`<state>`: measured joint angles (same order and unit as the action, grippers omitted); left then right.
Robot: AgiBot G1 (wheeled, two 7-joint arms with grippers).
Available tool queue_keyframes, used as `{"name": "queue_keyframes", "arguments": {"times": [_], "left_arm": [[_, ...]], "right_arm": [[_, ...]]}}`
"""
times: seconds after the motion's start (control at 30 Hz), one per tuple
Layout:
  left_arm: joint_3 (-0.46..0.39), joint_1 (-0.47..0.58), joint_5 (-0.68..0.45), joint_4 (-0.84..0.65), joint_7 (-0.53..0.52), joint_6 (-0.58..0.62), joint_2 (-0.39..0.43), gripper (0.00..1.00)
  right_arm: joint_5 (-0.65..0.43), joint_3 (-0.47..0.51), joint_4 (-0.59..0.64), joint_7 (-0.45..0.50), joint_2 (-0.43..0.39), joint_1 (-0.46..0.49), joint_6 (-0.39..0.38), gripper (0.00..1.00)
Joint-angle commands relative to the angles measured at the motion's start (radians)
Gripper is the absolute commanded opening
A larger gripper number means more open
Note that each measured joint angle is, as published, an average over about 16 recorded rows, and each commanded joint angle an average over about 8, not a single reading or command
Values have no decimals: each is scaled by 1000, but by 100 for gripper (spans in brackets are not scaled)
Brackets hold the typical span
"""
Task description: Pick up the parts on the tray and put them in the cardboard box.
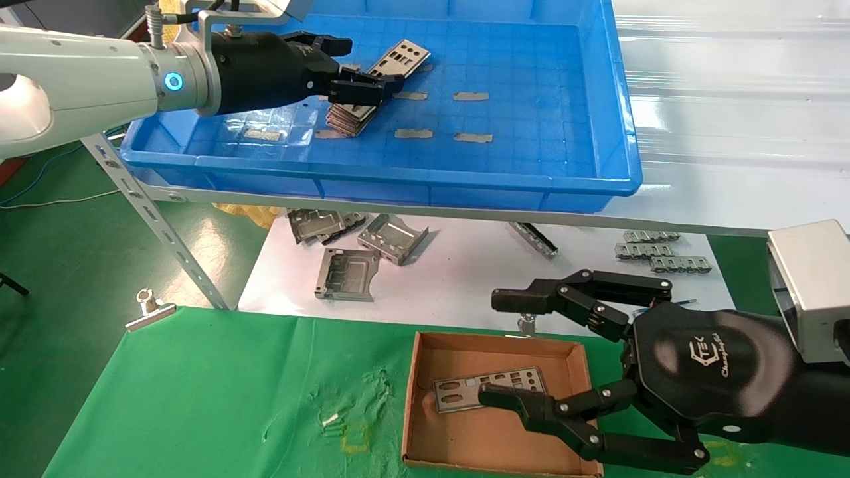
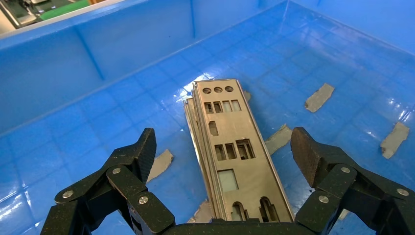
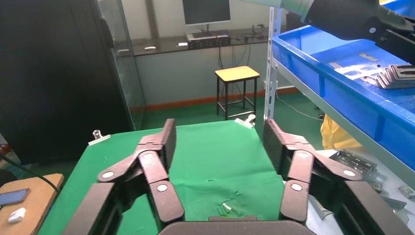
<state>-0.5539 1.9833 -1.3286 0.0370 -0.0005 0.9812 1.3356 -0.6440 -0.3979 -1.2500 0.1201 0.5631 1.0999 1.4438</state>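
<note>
The blue tray (image 1: 425, 174) sits on a shelf at the back. In it lies a stack of punched metal parts (image 1: 350, 114), with one part (image 1: 400, 57) reaching farther back. My left gripper (image 1: 373, 66) hovers over the stack, open. In the left wrist view the parts (image 2: 235, 147) lie between the spread fingers (image 2: 143, 149), which do not touch them. The cardboard box (image 1: 410, 398) rests on the green cloth and holds one part (image 1: 488, 387). My right gripper (image 1: 490, 348) hangs open and empty over the box's right side.
Folded brackets (image 1: 346, 273) and clip strips (image 1: 654, 253) lie on the white surface under the shelf. Grey tape strips (image 1: 470, 96) dot the tray floor. A binder clip (image 1: 150, 309) holds the cloth's far left corner. A slanted shelf strut (image 1: 156, 219) stands at left.
</note>
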Motion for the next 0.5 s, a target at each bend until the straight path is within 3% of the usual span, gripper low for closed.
{"name": "queue_keyframes", "arguments": {"times": [0.03, 0.5], "left_arm": [[1, -1, 2, 0, -2, 0, 1, 1], [-2, -10, 4, 17, 1, -8, 3, 0]], "right_arm": [[0, 0, 0, 0, 0, 0, 0, 100], [0, 0, 0, 0, 0, 0, 0, 100]]}}
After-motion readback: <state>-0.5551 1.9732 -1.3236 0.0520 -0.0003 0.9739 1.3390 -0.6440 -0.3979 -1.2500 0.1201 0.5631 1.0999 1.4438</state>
